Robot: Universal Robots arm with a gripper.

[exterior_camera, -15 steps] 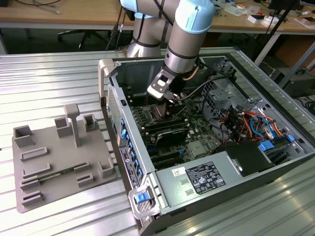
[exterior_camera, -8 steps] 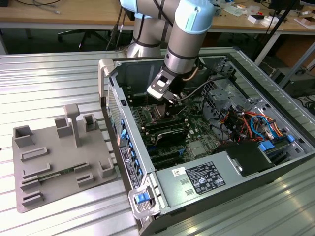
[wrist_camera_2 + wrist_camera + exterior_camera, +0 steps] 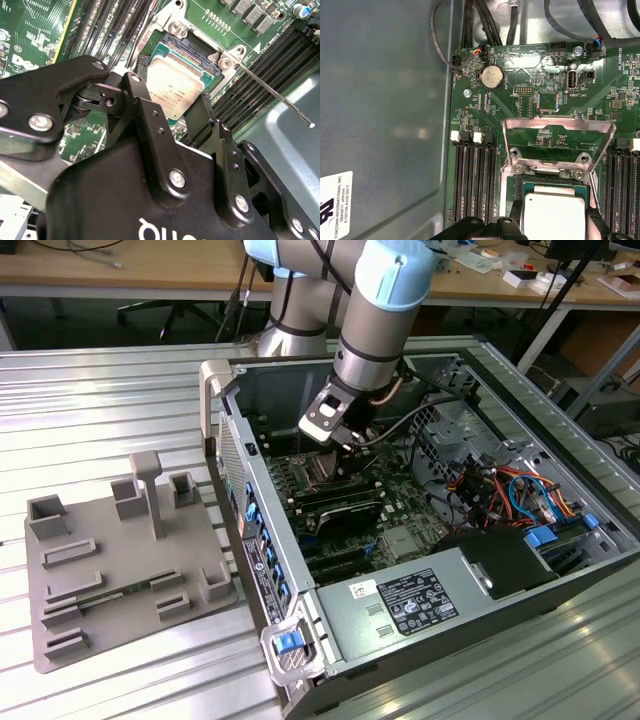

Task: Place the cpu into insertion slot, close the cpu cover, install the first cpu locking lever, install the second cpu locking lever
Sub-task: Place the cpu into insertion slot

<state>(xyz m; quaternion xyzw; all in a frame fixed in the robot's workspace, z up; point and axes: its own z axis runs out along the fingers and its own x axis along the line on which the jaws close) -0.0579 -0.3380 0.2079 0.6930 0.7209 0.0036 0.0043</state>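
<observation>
Gripper [image 3: 171, 97] reaches down into open case [image 3: 255, 540], over green board [image 3: 530, 107], where cover [image 3: 557, 122] stands raised on its hinge beside slot [image 3: 194, 46], fingers [image 3: 145, 107] set wide apart and pinching cpu [image 3: 172, 80] by two opposite edges, metal top up, right at slot, seated or not I cannot tell.

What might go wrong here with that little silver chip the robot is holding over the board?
1. The cpu, seemingly pinched by the gripper right at the insertion slot, might settle skewed and bend the fine pins.
2. The cpu cover stands open close by; a sideways nudge could knock it.
3. The thin locking lever juts out nearby and might snag.
</observation>
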